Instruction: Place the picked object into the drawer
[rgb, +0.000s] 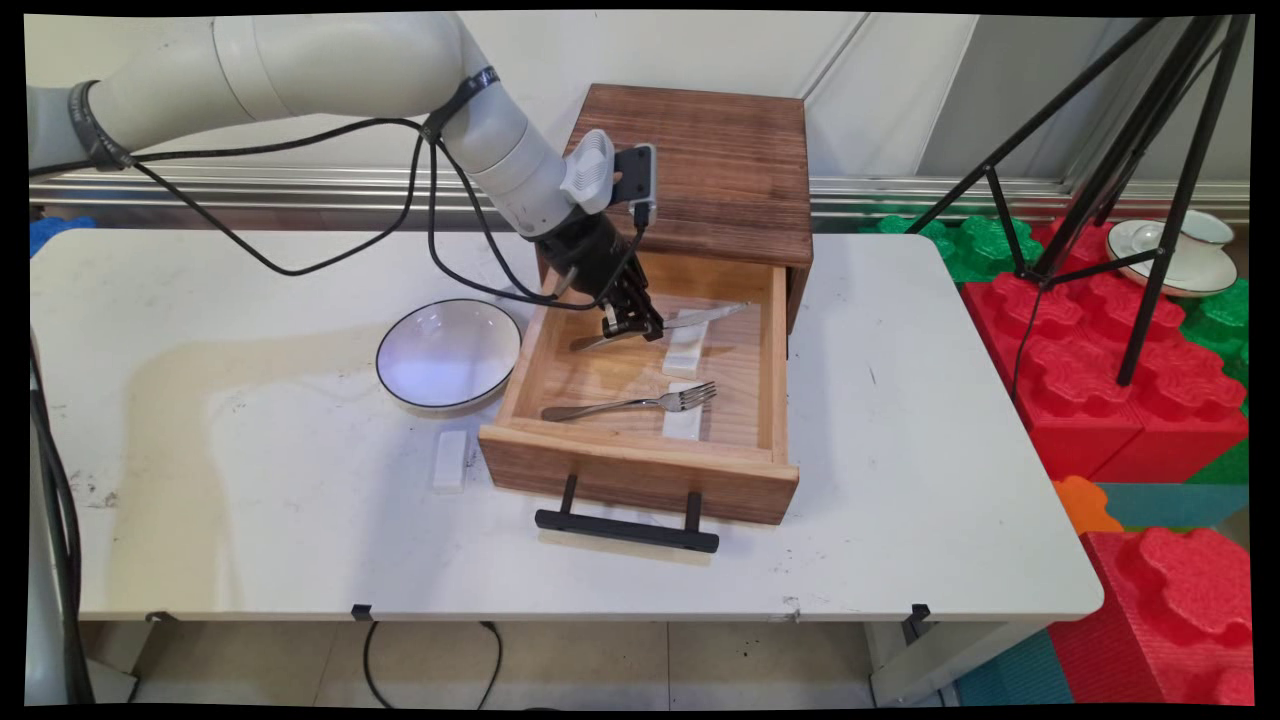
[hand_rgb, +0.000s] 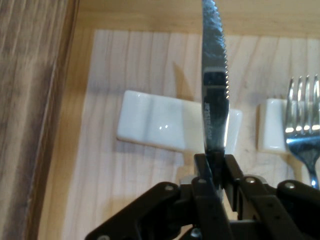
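Arm reaching in from upper left, forearm slanted down and to the right, wrist bent over the open drawer (rgb: 640, 440) of a dark wooden cabinet (rgb: 715, 165). Black cables looping off the arm above the table (rgb: 250, 500).

Gripper (rgb: 635, 325) low inside the drawer, in its back half, about midway between the side walls. Fingers (hand_rgb: 202, 172) closed on a serrated table knife (hand_rgb: 215, 90), clamped edge-on at the blade's lower part. In the main view, knife lying roughly level, handle end toward the drawer's left wall, blade tip toward the back right. Blade passing over a white cutlery rest (hand_rgb: 165, 127) near the drawer's centre; contact with the rest cannot be told.

Fork (rgb: 640, 402) in the drawer's front half, tines propped on a second white rest (rgb: 682, 422), handle pointing to the drawer's left wall.

Drawer pulled well out of the cabinet, black bar handle (rgb: 627, 525) on its front.

White bowl with dark rim (rgb: 448, 353) on the table, just beside the drawer's left wall. Third white rest (rgb: 450, 459) on the table, left of the drawer's front corner.

Black tripod (rgb: 1150, 200) right of the table, over red and green foam blocks (rgb: 1100, 380).
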